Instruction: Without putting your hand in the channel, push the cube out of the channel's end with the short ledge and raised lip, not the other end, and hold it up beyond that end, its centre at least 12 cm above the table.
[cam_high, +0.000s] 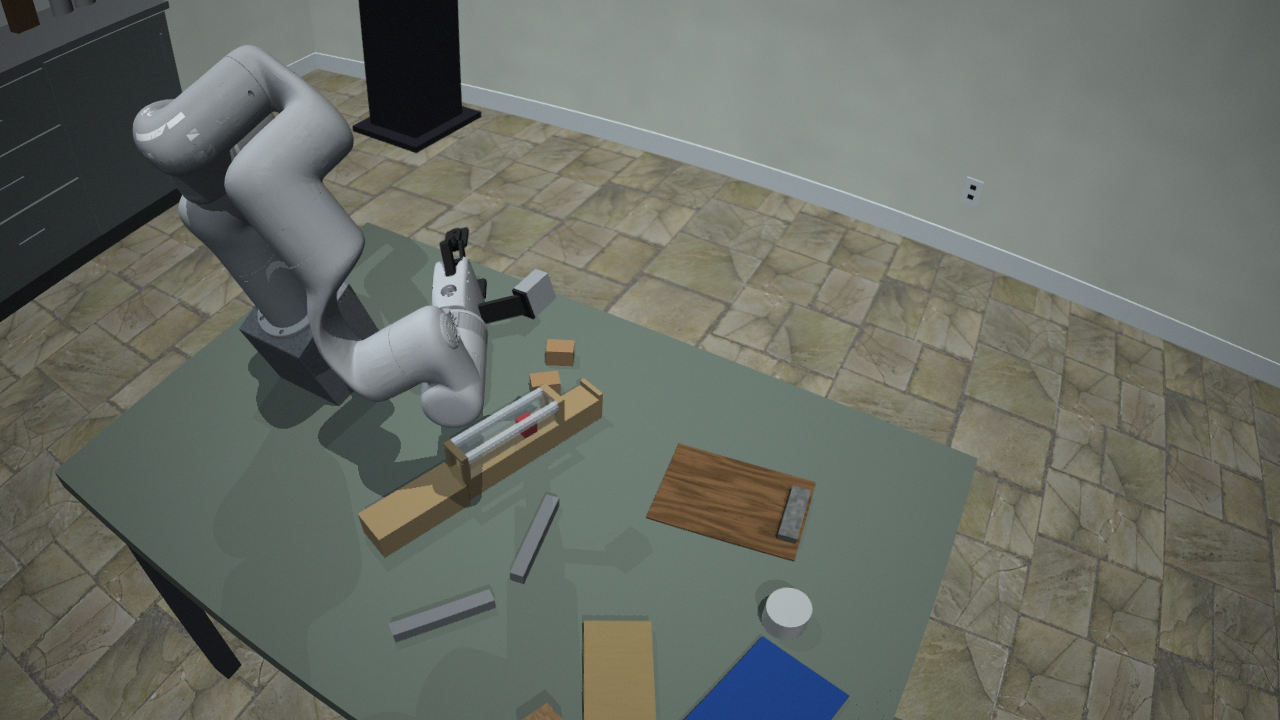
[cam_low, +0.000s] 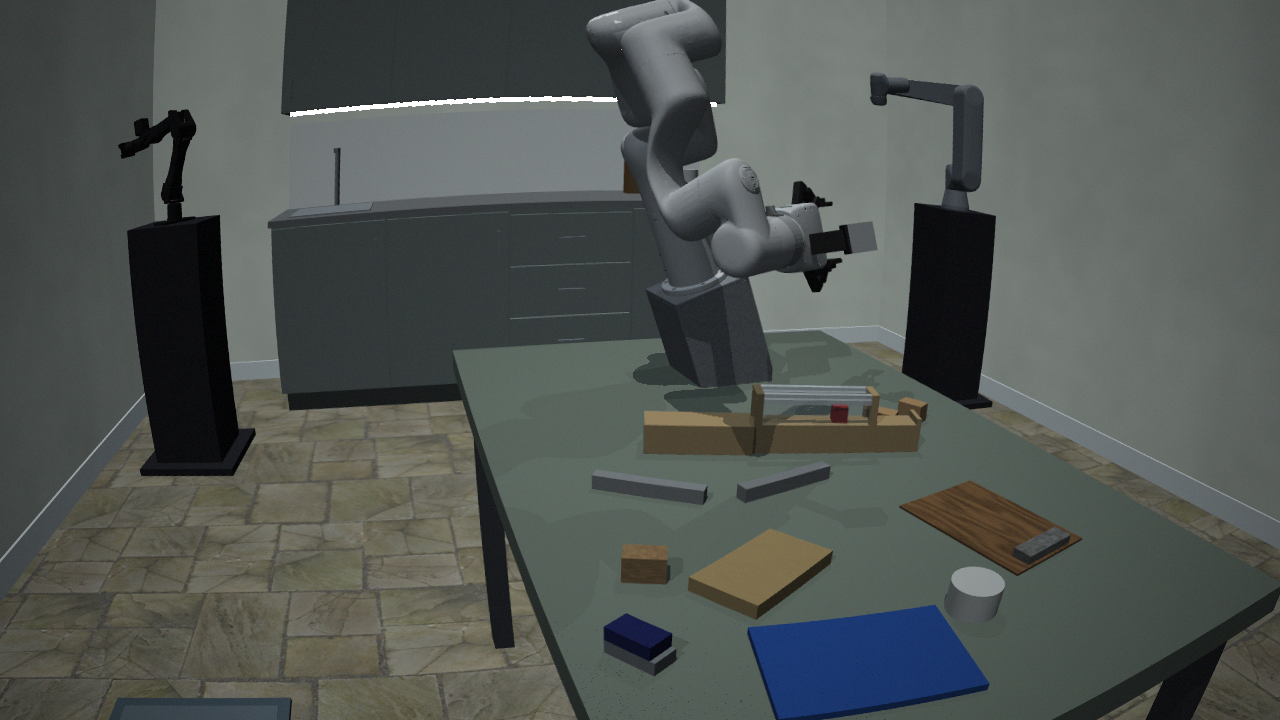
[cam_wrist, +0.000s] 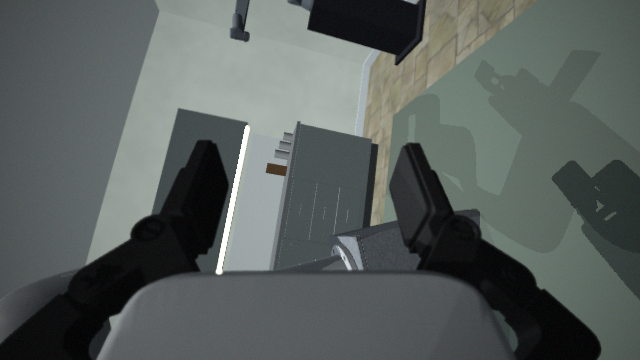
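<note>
— Pincer first: the black two-fingered gripper (cam_wrist: 312, 192) is spread fully wide with nothing between its pads, pointing sideways into the room from high above the grey-green table (cam_high: 223, 501).

— And the cube?

— The small red cube (cam_high: 525, 424) sits inside the tan wooden channel (cam_high: 420, 510) with the clear cover, just left of centre in the top view, toward the covered stretch's upper-right end. (In the exterior view it shows as a red dot (cam_low: 838, 412) right of centre.)

— Which end is the ledge and lip?

— I judge it to be the upper-right end in the top view, where short raised pieces stand; I cannot be certain from here.

— What could go wrong?

— Choosing the wrong end, mainly. Also the push needs a tool: two long grey bars, the nearer (cam_high: 534, 537) and the farther (cam_high: 442, 613), lie below the channel in the top view. A bar gripped off-centre could sag or skew, jam against the channel walls, or drive the cube too fast so it hops the lip and rolls off the ledge before the fingers can catch it.
</note>
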